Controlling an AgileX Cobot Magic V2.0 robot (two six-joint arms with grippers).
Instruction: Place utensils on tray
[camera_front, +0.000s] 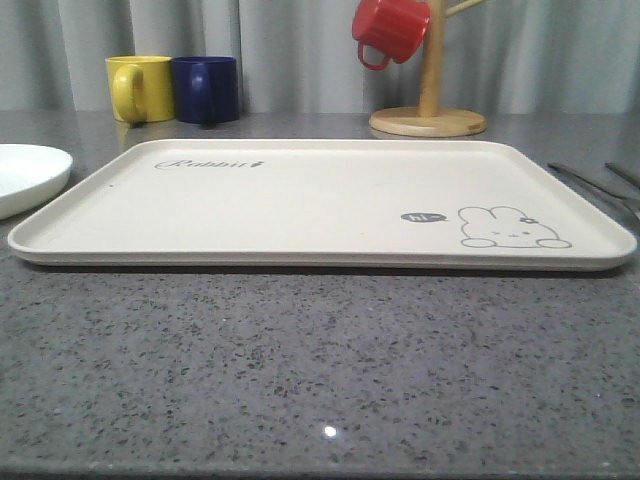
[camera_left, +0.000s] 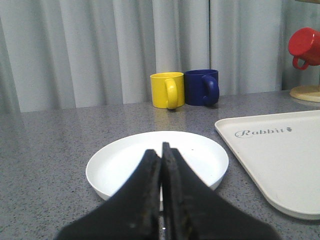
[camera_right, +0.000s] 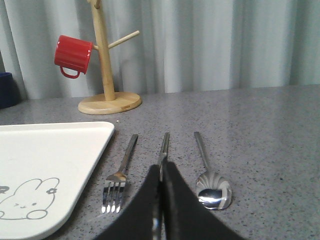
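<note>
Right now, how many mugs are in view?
3: a yellow mug and a blue mug side by side behind the tray, and a red mug on the wooden stand.

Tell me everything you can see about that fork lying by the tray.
The fork is shiny silver metal with four tines and a slim straight handle. It lies flat on the grey speckled table, just off the cream tray, not touching it. Chopsticks lie on its other side, apart from it. Nothing grips it.
</note>
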